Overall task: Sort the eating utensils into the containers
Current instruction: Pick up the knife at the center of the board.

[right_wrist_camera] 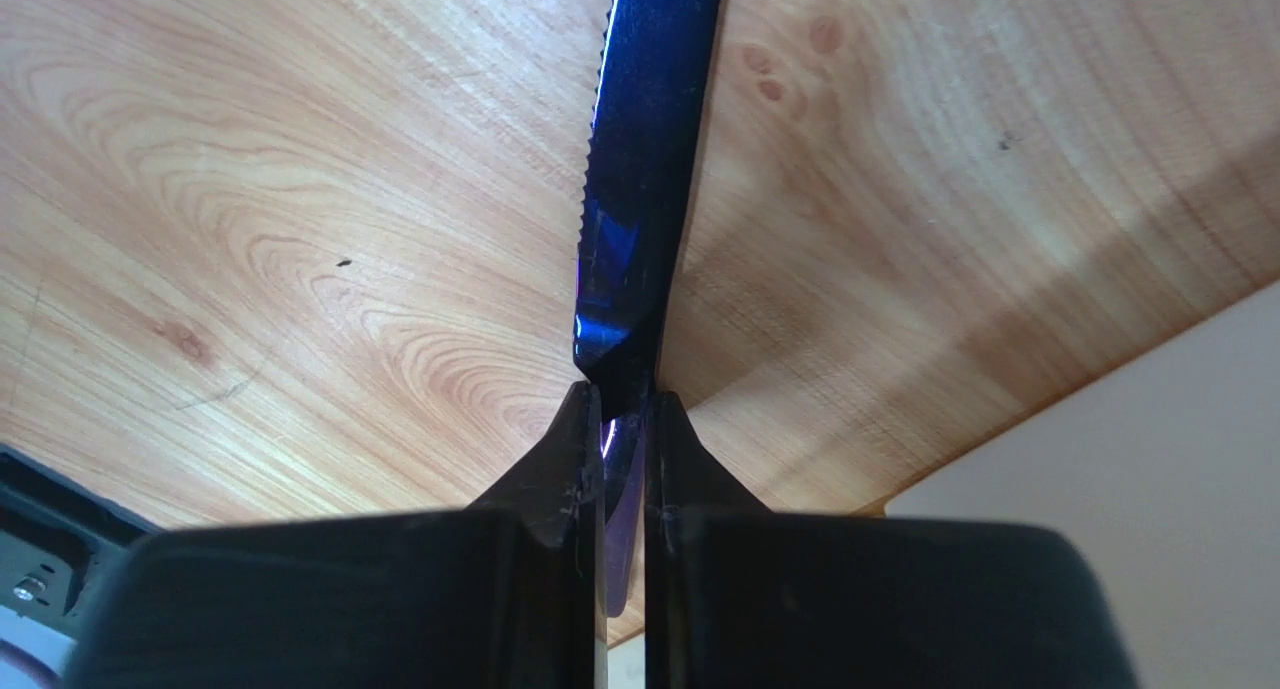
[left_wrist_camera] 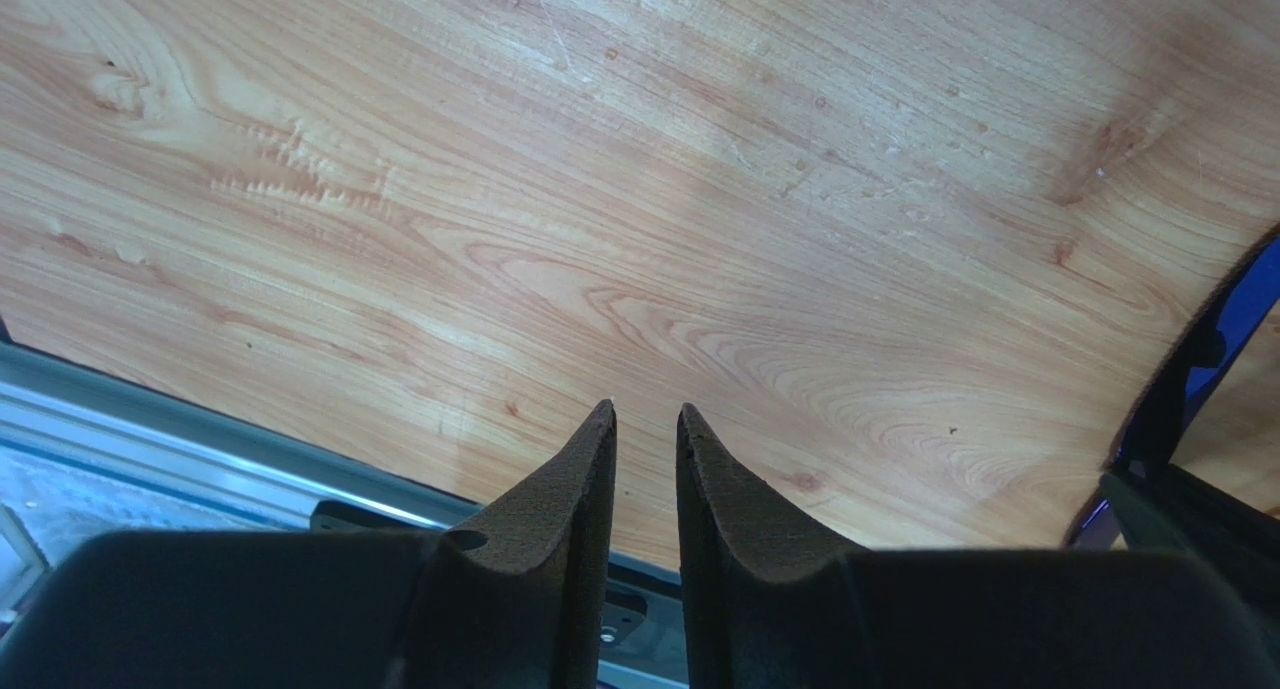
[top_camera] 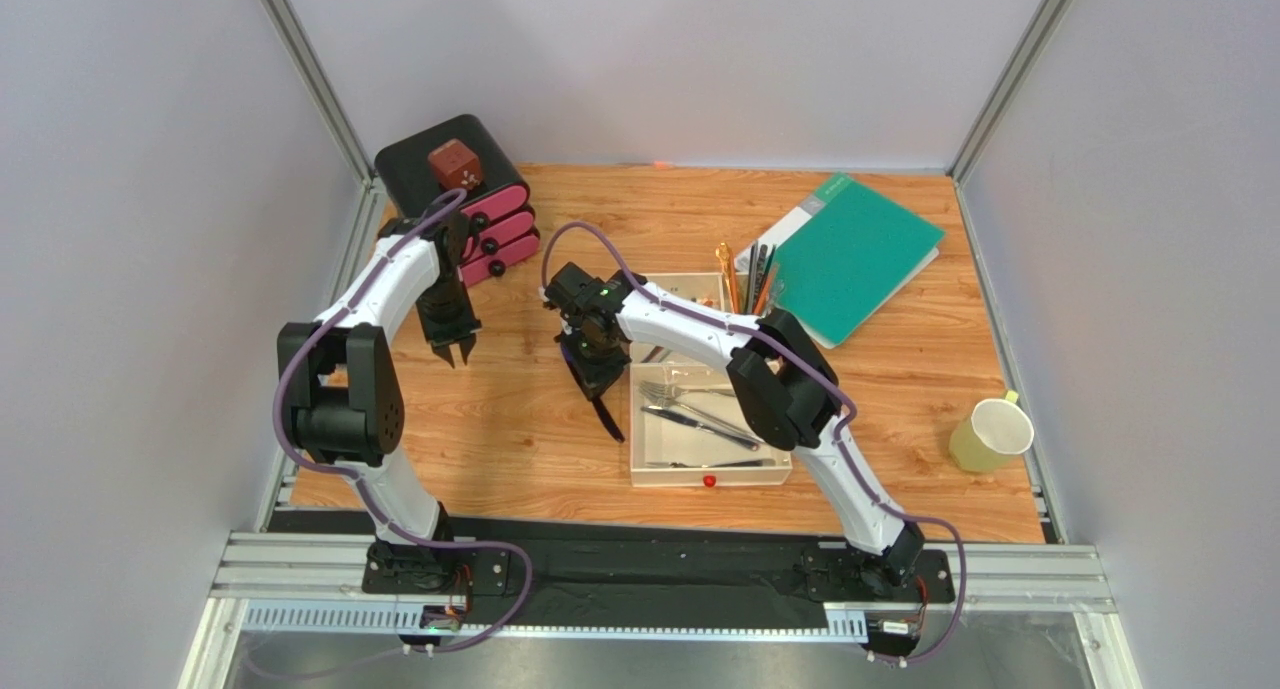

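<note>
My right gripper [top_camera: 591,374] is shut on a blue-purple knife [top_camera: 610,416] that lies on the wood table, just left of the cream-white tray [top_camera: 642,467]. In the right wrist view the serrated knife [right_wrist_camera: 646,194] sticks out beyond my fingertips [right_wrist_camera: 619,404]. The tray's large compartment holds silver and black utensils [top_camera: 700,421]. Copper and gold utensils [top_camera: 733,284] lie at its far end. My left gripper [top_camera: 451,352] hangs over bare table, jaws slightly apart and empty [left_wrist_camera: 646,419].
A black box with pink drawers [top_camera: 478,217] stands at the far left with a brown block [top_camera: 452,164] on top. A green folder [top_camera: 849,254] lies at the far right. A pale yellow cup [top_camera: 992,434] stands near the right edge.
</note>
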`<state>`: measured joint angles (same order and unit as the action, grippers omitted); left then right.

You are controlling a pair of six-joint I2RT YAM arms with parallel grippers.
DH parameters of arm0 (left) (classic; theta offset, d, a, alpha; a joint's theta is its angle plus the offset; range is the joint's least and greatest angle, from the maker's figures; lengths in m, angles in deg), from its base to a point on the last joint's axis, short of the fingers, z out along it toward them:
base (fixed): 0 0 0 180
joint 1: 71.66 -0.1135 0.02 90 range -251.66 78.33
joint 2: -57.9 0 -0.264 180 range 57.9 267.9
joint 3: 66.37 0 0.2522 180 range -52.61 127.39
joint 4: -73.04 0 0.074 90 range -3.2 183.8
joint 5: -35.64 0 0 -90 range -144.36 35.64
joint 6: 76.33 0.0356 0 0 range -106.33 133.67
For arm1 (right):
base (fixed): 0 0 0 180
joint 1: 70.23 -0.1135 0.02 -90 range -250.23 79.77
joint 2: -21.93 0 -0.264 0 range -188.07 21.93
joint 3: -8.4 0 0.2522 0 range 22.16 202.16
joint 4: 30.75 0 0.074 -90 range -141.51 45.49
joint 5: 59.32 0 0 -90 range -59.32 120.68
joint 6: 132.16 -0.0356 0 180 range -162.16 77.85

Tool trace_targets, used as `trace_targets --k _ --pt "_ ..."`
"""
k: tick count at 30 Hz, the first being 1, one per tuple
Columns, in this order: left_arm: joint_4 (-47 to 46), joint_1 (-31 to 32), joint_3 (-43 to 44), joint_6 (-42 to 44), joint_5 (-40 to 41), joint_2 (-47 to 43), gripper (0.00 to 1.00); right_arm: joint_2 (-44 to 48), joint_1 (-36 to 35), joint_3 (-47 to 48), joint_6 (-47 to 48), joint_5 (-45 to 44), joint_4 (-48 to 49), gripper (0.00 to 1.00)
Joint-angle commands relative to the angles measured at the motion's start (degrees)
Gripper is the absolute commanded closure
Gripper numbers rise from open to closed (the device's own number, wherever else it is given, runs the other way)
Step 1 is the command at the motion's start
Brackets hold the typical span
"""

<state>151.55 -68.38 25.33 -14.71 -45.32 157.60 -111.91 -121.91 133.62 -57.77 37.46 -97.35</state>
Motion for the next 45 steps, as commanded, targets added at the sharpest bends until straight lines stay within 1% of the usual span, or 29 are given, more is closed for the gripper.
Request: trace_targets --k 1,7,11,15,27,38,45 --pt "-0.15 -0.39 -0.41 0.26 -0.78 -3.11 0.73 -3.27 -1.93 -3.79 -0.29 1.21 -0.95 1.0" --pt "0.02 -0.48 -0.32 0.26 -0.42 -3.64 0.73 -0.2 -4.83 -1.86 0.59 1.56 -1.3 1.0" --pt "0.02 -1.0 -0.41 0.34 -0.77 -4.43 0.73 1.74 -5.62 -0.11 -0.99 1.21 -1.57 1.0" --pt "0.2 -1.44 -0.5 0.43 -0.95 -5.39 0.73 3.41 -6.15 0.34 -0.47 0.42 -2.27 1.0" --pt "-0.33 -3.03 -1.38 0.7 -1.74 -7.68 0.73 7.45 -6.06 2.09 0.41 -0.72 -3.85 1.0" --pt "-0.94 -2.94 -1.38 0.78 -3.15 -7.42 0.73 8.51 -5.71 13.07 2.34 -4.15 -10.18 1.0" --pt "-0.85 -2.94 -1.38 1.13 -3.32 -7.85 0.73 12.46 -3.08 12.73 1.03 -6.08 -11.23 1.0"
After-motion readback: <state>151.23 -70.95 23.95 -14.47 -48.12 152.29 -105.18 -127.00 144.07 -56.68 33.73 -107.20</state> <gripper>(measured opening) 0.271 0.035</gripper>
